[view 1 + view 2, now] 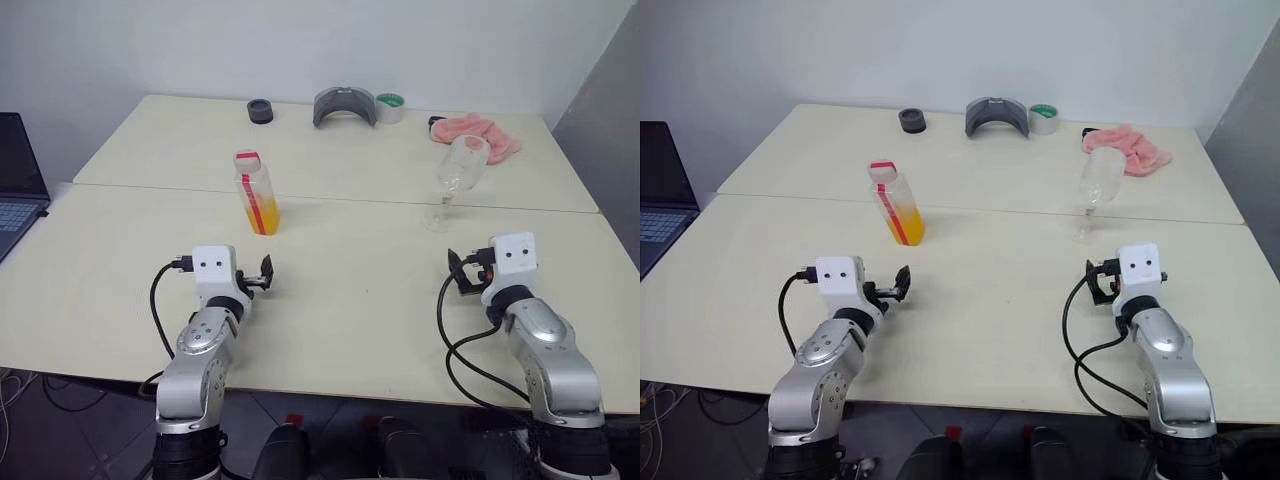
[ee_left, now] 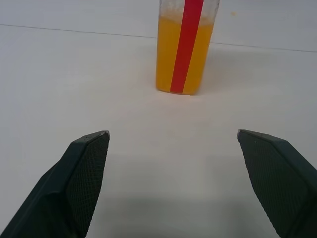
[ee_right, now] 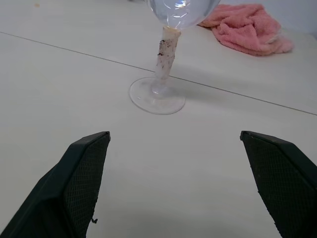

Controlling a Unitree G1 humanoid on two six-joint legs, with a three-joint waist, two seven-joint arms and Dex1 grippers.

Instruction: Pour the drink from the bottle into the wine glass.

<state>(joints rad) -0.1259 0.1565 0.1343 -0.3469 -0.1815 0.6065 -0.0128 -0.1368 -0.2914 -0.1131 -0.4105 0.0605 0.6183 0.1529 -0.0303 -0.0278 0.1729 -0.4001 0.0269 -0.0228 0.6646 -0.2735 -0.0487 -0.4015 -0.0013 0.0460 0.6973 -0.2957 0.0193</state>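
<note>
Both hands, left (image 1: pixel 268 274) and right (image 1: pixel 457 270), are being held apart, empty, over the desk (image 1: pixel 360 300), facing the capped bottle (image 1: pixel 256 192) and wine glass (image 1: pixel 458 180); a clumsy approach risks toppling either.

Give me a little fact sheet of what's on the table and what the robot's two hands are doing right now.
bottle: upright, capped, about half full of orange drink
wine glass: upright, empty
left gripper: open, short of the bottle, holding nothing
right gripper: open, short of the glass, holding nothing
far edge of table: pink cloth, tape roll, grey curved object, small black object
</note>
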